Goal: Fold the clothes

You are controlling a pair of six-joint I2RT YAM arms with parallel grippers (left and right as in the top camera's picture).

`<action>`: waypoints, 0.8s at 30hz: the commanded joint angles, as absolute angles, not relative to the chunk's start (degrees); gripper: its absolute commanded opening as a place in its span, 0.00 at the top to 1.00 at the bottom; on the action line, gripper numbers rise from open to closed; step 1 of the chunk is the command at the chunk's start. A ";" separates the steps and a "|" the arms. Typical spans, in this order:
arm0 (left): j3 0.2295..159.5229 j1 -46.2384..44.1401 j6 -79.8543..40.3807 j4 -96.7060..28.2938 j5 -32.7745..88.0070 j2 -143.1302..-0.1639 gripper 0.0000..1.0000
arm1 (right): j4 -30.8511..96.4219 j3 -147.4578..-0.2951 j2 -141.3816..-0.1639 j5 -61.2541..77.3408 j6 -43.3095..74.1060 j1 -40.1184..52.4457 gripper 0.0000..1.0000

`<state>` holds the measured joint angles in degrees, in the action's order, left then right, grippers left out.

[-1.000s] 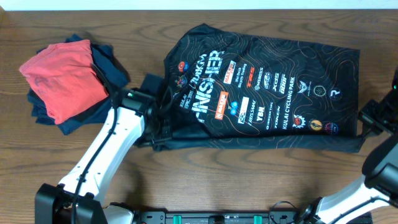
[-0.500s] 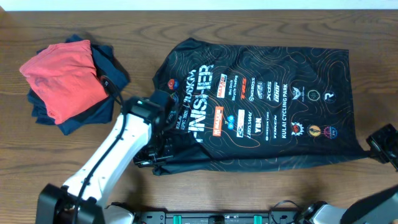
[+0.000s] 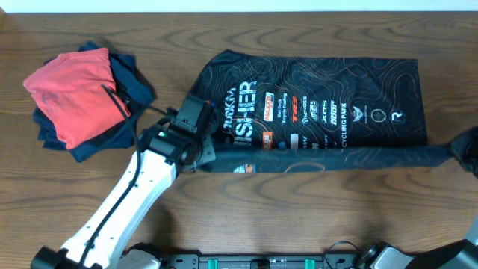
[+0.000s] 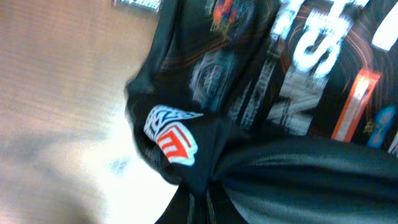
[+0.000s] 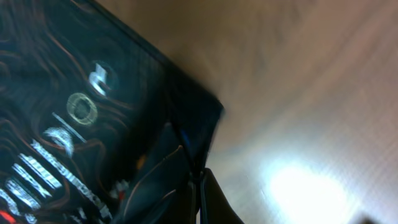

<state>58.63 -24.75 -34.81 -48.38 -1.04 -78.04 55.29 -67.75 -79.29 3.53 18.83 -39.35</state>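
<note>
One black printed jersey [image 3: 336, 90], one red folded garment [image 3: 75, 93], navy garments [image 3: 133, 84] of unclear number, one left tool [image 3: 203, 151], one right tool [image 3: 461, 146], one wooden surface [image 3: 299, 217]

1. The left arm [image 3: 123, 198] rises from the lower left of the overhead view, slanting up and to the right with its white link stretched long.
2. The left tool [image 3: 203, 152] sits at that arm's far end, jaws clamped on a bunched fold of the jersey [image 3: 336, 82].
3. The right tool [image 3: 459, 152] shows only at the right border, jaws pinched together on the jersey's near right corner.
</note>
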 commanded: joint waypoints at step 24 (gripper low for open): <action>58.70 -22.98 -36.58 -24.97 -8.21 -95.96 0.94 | 38.41 -67.68 -98.76 3.73 19.27 -32.08 0.99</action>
<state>58.61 -23.35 -36.21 -24.86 -4.84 -95.59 38.96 -67.75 -97.60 3.92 18.85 -32.80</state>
